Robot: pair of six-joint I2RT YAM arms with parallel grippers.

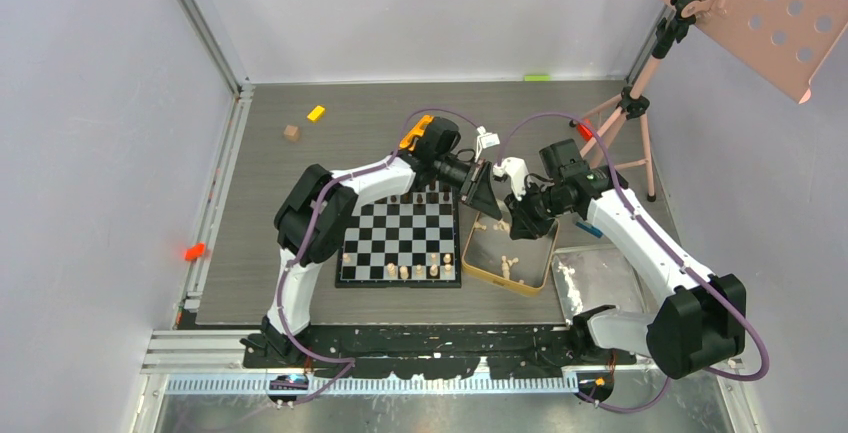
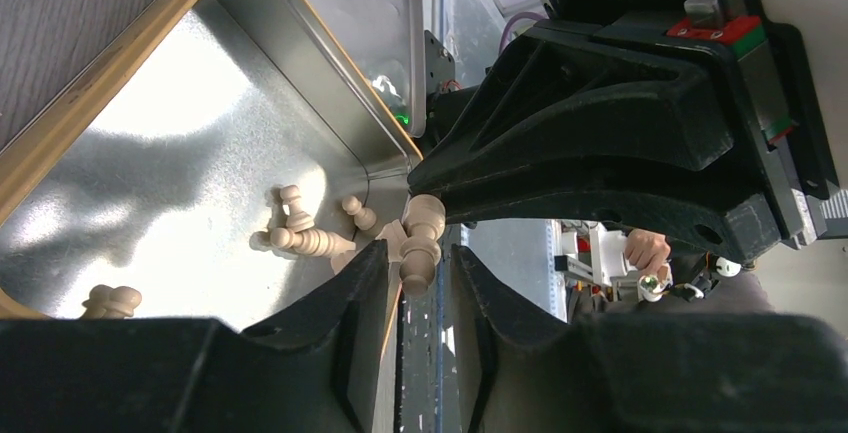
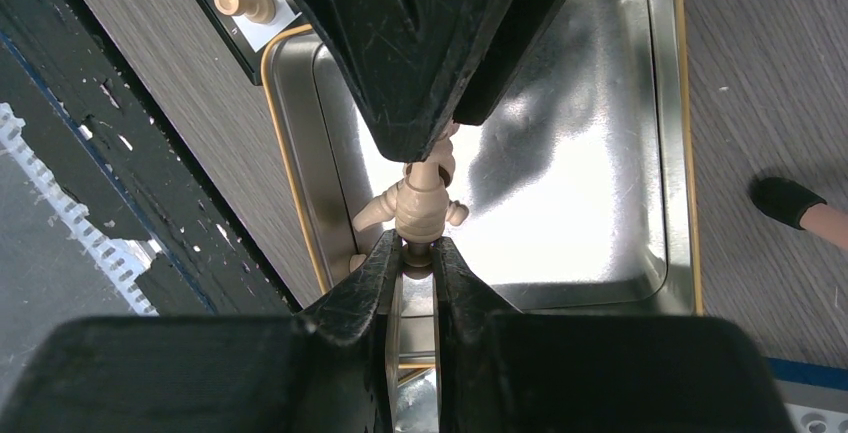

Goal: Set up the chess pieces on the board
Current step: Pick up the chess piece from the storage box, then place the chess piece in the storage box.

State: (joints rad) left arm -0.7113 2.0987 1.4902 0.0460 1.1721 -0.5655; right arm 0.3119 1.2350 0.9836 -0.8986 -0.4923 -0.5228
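My right gripper [image 1: 508, 215] is shut on the end of a pale chess piece [image 3: 421, 203] and holds it over the gold tin [image 1: 548, 253]. My left gripper [image 1: 492, 203] faces it, open, with its fingers on either side of the same piece [image 2: 420, 241]; there is a gap on at least one side. In the right wrist view, my right gripper [image 3: 417, 253] pinches the piece's narrow end. Several pale pieces [image 1: 415, 271] stand on the front row of the checkered board [image 1: 400, 238]. More pale pieces [image 2: 300, 238] lie in the tin [image 2: 90, 105].
A silver tray [image 1: 600, 273] lies right of the tin. A brown cube [image 1: 291, 133] and a yellow block [image 1: 316, 113] sit at the back left. A pink tripod [image 1: 630, 123] stands at the back right. A red object [image 1: 194, 251] lies at the left edge.
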